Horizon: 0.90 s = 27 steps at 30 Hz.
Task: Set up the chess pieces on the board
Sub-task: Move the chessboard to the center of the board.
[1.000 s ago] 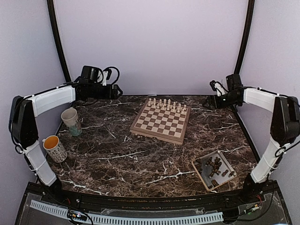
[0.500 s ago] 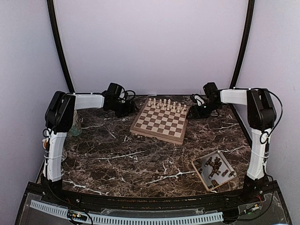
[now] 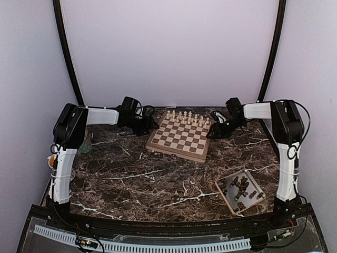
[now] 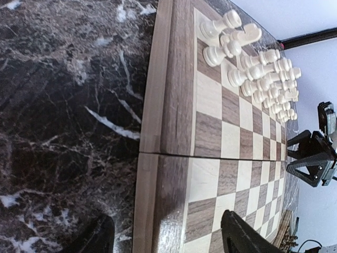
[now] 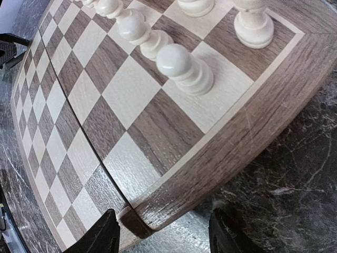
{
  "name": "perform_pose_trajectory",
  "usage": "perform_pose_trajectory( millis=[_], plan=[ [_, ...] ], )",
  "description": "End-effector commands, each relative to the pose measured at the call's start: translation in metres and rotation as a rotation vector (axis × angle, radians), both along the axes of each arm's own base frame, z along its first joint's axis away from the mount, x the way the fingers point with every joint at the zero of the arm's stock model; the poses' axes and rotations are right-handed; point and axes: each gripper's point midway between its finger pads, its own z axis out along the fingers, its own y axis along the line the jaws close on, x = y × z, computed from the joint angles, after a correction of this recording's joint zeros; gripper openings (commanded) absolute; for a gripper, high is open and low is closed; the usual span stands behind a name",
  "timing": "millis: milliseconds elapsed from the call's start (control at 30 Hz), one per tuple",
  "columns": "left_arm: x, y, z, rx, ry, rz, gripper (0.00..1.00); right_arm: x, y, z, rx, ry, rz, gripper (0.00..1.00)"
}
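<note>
The board (image 3: 179,139) lies at the table's middle back, with cream chessmen (image 3: 187,118) lined up on its far rows. The dark brown chess pieces (image 3: 239,187) lie heaped in a beige tray (image 3: 225,194) at the front right. My left gripper (image 3: 148,126) is open and empty, low at the board's left edge; in the left wrist view its gripper (image 4: 168,240) straddles the board's rim (image 4: 150,174). My right gripper (image 3: 212,132) is open and empty at the board's right edge; in the right wrist view its gripper (image 5: 163,234) straddles the rim (image 5: 210,179).
A cup (image 3: 87,143) and a mug (image 3: 52,161) stand at the left edge, mostly hidden behind my left arm. Dark marble tabletop (image 3: 137,174) spreads in front of the board. Black frame posts rise at the back corners.
Both arms have swung in from the back corners and dropped low, so each gripper now sits against a side edge of the board. The board and pieces have not moved.
</note>
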Motion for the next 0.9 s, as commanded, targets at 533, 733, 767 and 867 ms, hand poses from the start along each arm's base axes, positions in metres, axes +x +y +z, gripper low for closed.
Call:
perform_pose_trajectory(
  millis=[533,733,767,867],
  plan=[
    [-0.114,-0.005,0.01,-0.058,0.036,-0.184,0.62,-0.054,0.062,0.0,0.077,0.05,0.215,0.49],
    [-0.156,0.007,0.015,-0.034,0.053,-0.186,0.61,-0.084,0.077,0.015,0.084,0.036,0.271,0.49],
    [-0.161,0.009,0.019,-0.032,0.046,-0.184,0.61,-0.09,0.081,0.018,0.09,0.036,0.279,0.49],
    [-0.173,0.016,0.017,-0.012,0.054,-0.173,0.61,-0.103,0.089,0.027,0.097,0.033,0.302,0.49]
  ],
)
